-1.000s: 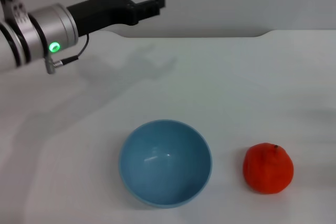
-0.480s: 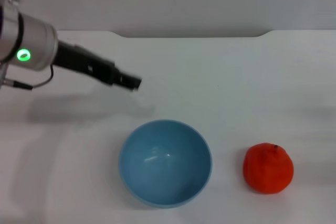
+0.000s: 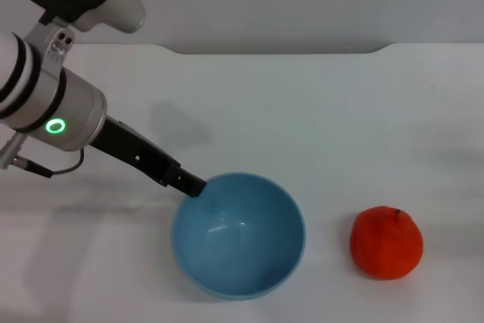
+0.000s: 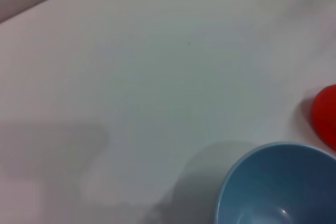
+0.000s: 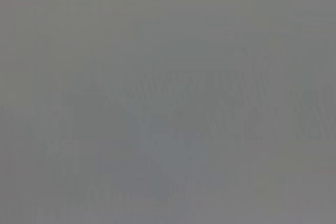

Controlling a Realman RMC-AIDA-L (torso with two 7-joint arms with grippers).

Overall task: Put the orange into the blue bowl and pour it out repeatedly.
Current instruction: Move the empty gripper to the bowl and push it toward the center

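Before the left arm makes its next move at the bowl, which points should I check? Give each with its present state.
1. The blue bowl stands upright: ok.
2. Bowl is empty: ok.
3. The orange rests on the table, apart from the bowl: ok.
4. The left gripper is at the bowl's rim: ok.
5. Left fingers open or shut: cannot tell.
6. Right gripper position: cannot tell, not in view.

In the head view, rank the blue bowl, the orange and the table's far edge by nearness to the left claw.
1. blue bowl: left claw at its near-left rim.
2. table's far edge: behind.
3. orange: out to the right.
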